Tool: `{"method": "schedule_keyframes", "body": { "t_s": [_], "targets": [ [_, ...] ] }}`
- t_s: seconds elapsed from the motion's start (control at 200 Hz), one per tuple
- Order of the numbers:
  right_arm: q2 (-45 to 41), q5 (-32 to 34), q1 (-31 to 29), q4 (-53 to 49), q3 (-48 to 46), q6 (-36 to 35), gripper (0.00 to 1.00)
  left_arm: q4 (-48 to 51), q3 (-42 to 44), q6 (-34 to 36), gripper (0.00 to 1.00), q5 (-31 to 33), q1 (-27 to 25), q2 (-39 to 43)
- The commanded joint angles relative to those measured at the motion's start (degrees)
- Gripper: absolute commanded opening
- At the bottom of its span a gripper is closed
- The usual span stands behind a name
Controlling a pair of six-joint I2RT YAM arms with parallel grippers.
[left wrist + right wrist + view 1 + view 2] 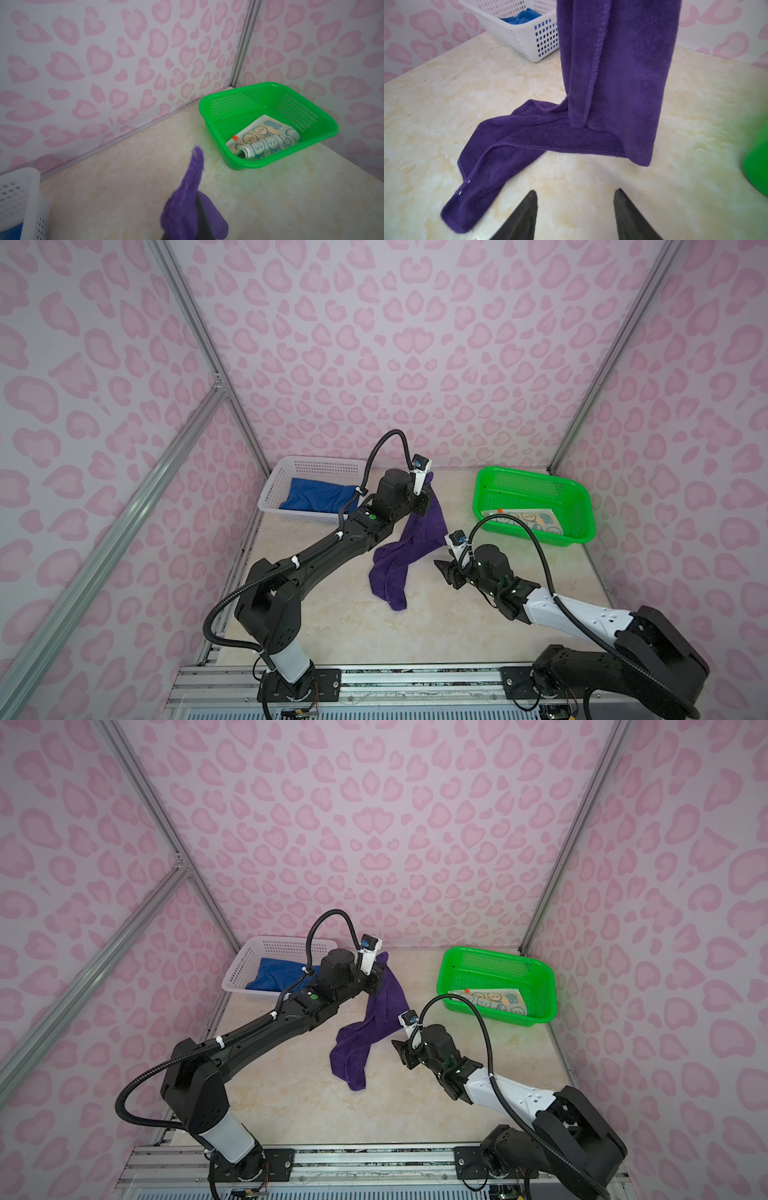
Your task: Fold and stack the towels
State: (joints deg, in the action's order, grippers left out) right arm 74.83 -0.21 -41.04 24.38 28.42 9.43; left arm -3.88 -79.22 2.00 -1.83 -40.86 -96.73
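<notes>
Three walls (415, 364) close in the cell, pale lilac and printed all over with pink leopard-style heart blotches. Aluminium struts (201, 344) mark the corners, and a diagonal brace (124, 518) crosses the left side. The surface (353, 635) is cream, marble-patterned and glossy, edged in front by a metal rail (415, 676). The light is soft and even.

Left wrist view: purple towel (185, 207) is blurred against the lens and cut off by the frame edge. White basket (18, 199) is cropped, and blue towel (10, 232) is reduced to a blurred scrap in a corner.

Right wrist view: the purple towel's upper end is cut off. Green basket (758, 166) is blurred and cropped. Of the right gripper (575, 191), only the jaw tips are shown.

Both top views: the jaws of the left gripper (424, 499) are masked by its own body and camera mount. The print on the printed towel (528, 522) is too small to be read. The blue towel is partly hidden by the left arm (332, 547).
</notes>
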Motion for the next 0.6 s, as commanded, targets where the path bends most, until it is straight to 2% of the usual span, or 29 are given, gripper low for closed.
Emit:
{"method": "schedule_keyframes", "body": {
  "t_s": [0.0,0.165,0.41,0.595],
  "targets": [
    [5.7,2.0,-0.4,12.3,1.8,5.1,0.6,1.3,0.6,-4.0,0.02,4.8,0.0,-0.6],
    [17.0,-3.5,2.0,20.8,6.5,7.9,0.62,2.1,1.9,-4.9,0.02,4.3,0.0,0.4],
    [31.1,-15.6,10.0,42.5,6.5,16.5,0.62,2.7,1.7,-3.3,0.02,3.8,0.0,1.6],
    [36.9,-20.3,11.1,48.7,7.0,18.2,0.61,4.6,0.3,-2.7,0.02,3.5,0.0,1.4]
  ]
}}
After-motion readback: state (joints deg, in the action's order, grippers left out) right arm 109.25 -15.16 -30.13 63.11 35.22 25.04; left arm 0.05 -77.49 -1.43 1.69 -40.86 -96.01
